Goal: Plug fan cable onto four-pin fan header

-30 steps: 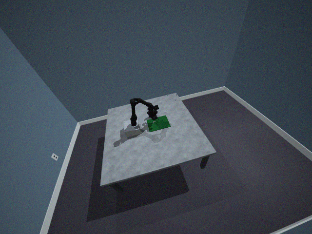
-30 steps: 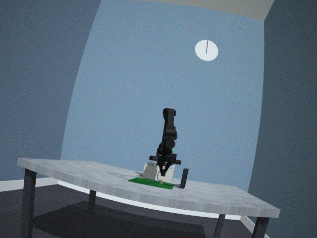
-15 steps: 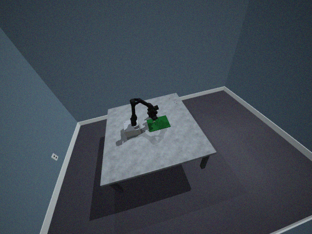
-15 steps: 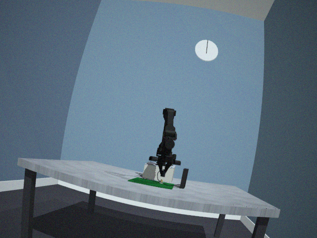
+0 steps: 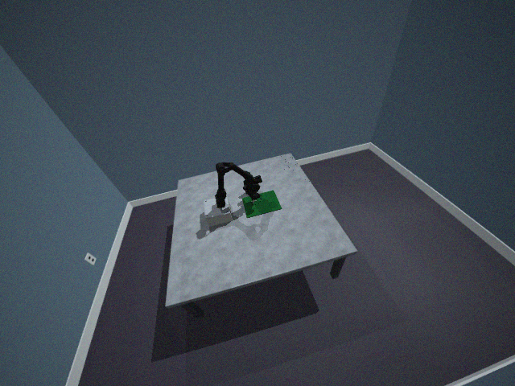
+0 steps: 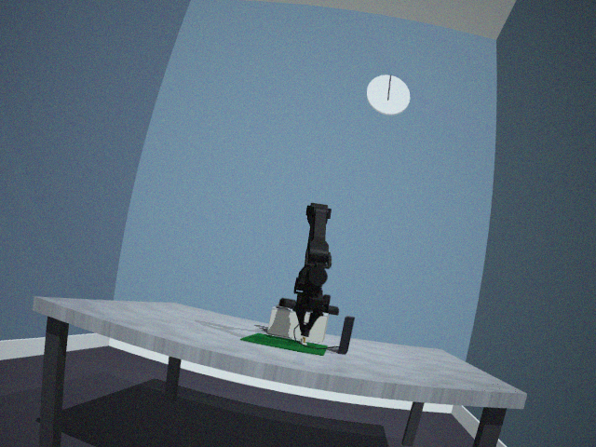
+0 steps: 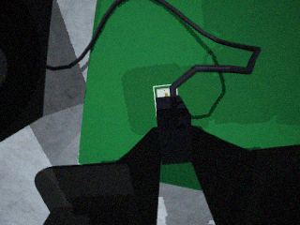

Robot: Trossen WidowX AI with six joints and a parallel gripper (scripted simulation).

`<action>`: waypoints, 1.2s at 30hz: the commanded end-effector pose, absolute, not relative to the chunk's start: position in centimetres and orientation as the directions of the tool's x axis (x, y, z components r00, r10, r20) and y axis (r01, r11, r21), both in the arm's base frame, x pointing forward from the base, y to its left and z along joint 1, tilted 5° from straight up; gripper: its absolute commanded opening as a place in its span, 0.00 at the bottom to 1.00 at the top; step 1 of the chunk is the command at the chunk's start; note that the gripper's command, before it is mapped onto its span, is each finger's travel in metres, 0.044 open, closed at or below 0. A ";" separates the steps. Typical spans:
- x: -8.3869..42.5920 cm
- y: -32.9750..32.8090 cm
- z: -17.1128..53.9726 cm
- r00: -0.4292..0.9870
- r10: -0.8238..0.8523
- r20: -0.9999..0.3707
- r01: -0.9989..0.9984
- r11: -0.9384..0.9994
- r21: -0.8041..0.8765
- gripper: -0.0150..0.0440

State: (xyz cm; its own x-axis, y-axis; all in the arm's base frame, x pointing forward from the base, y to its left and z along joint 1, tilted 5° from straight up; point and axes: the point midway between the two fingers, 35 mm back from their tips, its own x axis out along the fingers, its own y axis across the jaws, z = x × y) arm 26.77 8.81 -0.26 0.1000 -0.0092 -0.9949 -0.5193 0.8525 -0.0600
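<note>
The green board (image 5: pixel 269 205) (image 6: pixel 272 340) (image 7: pixel 110 56) lies flat on the table. The white four-pin header (image 7: pixel 163 92) stands near one edge of it, inside a white printed outline; part of it is hidden under the plug. My gripper (image 5: pixel 254 198) (image 6: pixel 304 332) (image 7: pixel 171 131) points down over the header and is shut on the dark plug (image 7: pixel 174 149). The plug's front end overlaps the header in the wrist view; whether it is seated on the pins cannot be told. The black cable (image 7: pixel 230 69) leaves the plug, bends sharply and loops over the board to the fan (image 6: pixel 345 335) (image 7: pixel 23 61).
The fan is a dark upright block beside the board's edge. A pale block (image 5: pixel 219 219) (image 6: pixel 280 321) stands at the arm's base, behind the board in the exterior view. The cable's shadow falls on the board. The table (image 5: pixel 249 257) (image 6: pixel 158 331) extends around everything.
</note>
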 end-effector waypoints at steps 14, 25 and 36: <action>26.9 8.8 -0.6 0.103 -0.013 -0.995 -0.521 0.851 -0.065 0.25; 26.9 8.8 -0.9 0.103 -0.013 -0.995 -0.521 0.851 -0.065 0.25; 26.9 8.8 -1.1 0.103 -0.013 -0.995 -0.520 0.851 -0.065 0.25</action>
State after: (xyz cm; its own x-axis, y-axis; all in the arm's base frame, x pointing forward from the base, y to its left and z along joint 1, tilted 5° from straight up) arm 26.84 8.81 -0.98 0.1003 -0.0091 -0.9949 -0.5187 0.8529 -0.0601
